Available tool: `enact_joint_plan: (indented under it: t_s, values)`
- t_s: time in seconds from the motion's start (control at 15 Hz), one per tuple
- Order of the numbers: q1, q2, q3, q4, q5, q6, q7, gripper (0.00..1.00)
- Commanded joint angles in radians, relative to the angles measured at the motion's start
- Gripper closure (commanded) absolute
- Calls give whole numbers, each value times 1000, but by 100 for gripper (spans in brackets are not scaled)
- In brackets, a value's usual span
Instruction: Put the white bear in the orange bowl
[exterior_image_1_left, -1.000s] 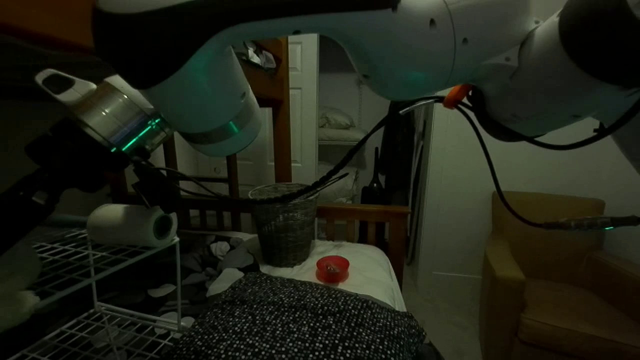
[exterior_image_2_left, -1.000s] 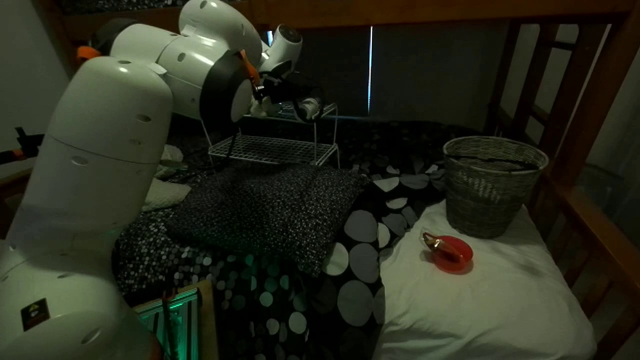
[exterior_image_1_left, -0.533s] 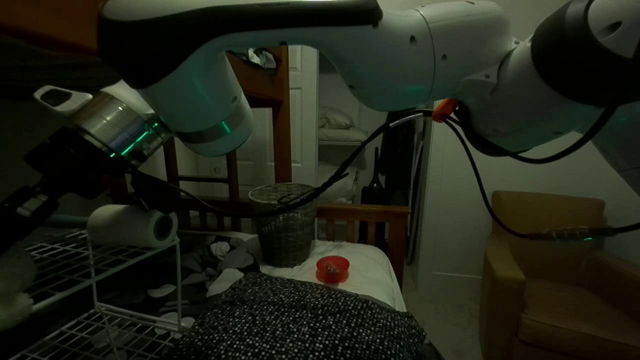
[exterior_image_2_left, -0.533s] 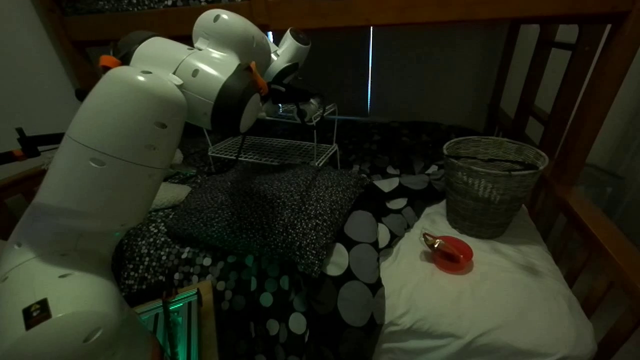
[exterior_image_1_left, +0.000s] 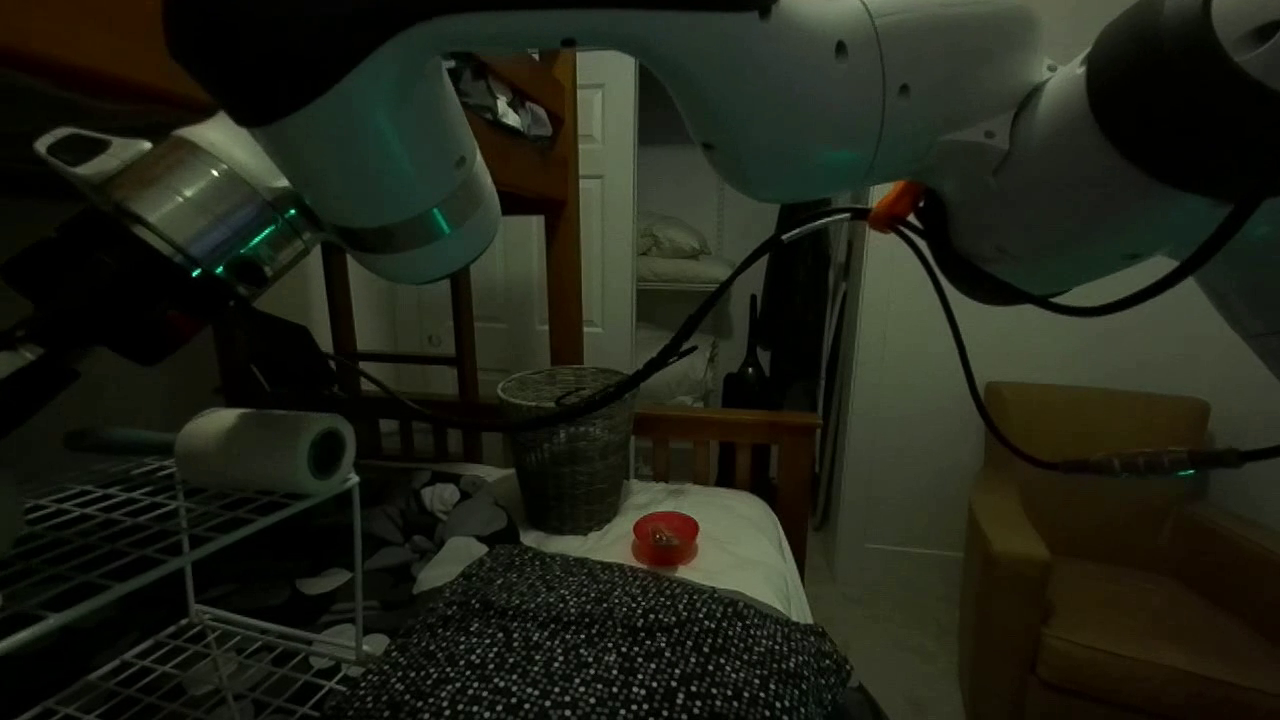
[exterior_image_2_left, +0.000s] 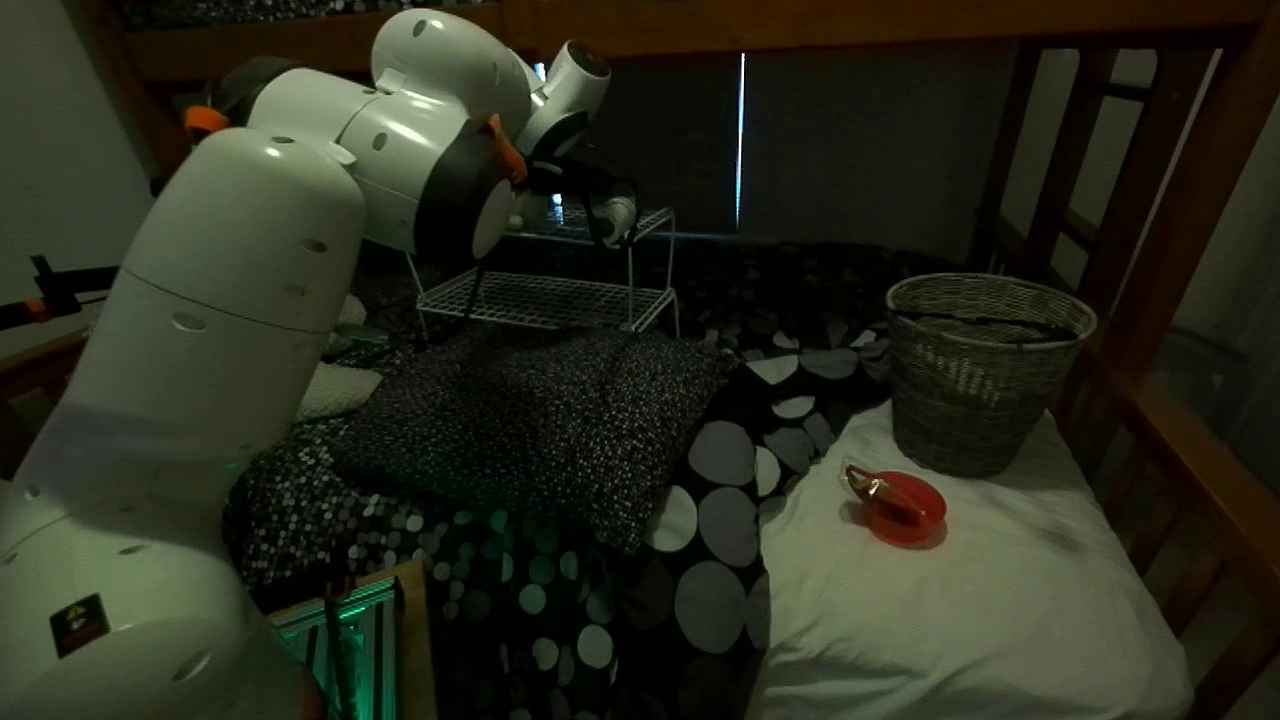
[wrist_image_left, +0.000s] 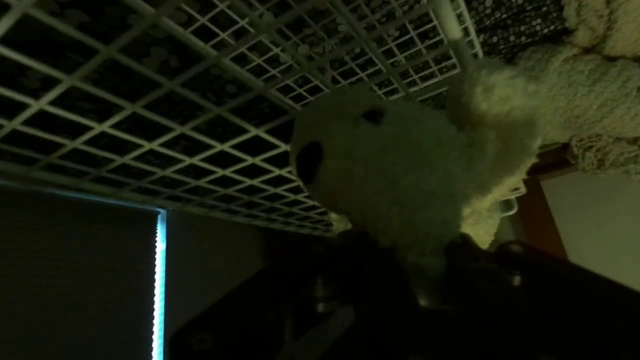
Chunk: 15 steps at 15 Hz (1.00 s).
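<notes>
1. Claw (wrist_image_left: 410, 252) apparently clamped on white bear (wrist_image_left: 395, 165), near wire rack (wrist_image_left: 446, 22); contact w/ rack can't be told.
2. In an exterior view, wrist (exterior_image_1_left: 190, 210) just raised a bit; bear gone from edge: lift prob. begun, carry next.
3. Orange bowl (exterior_image_2_left: 922, 525), far off on white bedding (exterior_image_2_left: 980, 620), not yet reached; shiny item (exterior_image_2_left: 872, 487) partly in it, room poss. tight.

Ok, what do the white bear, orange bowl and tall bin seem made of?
White bear: looks like plush fabric, matte; its surface and outline are fuzzy in the wrist view.
Orange bowl: probably smooth plastic, judging by its bright red without grain or weave; glass isn't ruled out.
Tall bin: wicker-like weave, dull finish; the strands show in both exterior views, natural or synthetic unclear.
</notes>
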Motion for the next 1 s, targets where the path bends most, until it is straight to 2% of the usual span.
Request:
enact_joint_plan:
  t_s: [0.0,0.2,0.47,0.53,0.67,0.73,0.8,0.93]
  values:
    - [-24,-216,-19,-229,17,214,125,96]
    - [-2,-351,-55,-364,1,367,284,96]
    - [34,-538,-113,-561,-29,492,520,96]
    - [18,-402,-63,-412,-11,439,404,82]
    - [27,-476,-86,-490,-16,467,471,82]
    - [27,-496,-92,-510,-16,469,482,96]
    - [29,-552,-132,-581,-65,523,572,96]
    - [8,-662,-163,-695,-59,566,661,96]
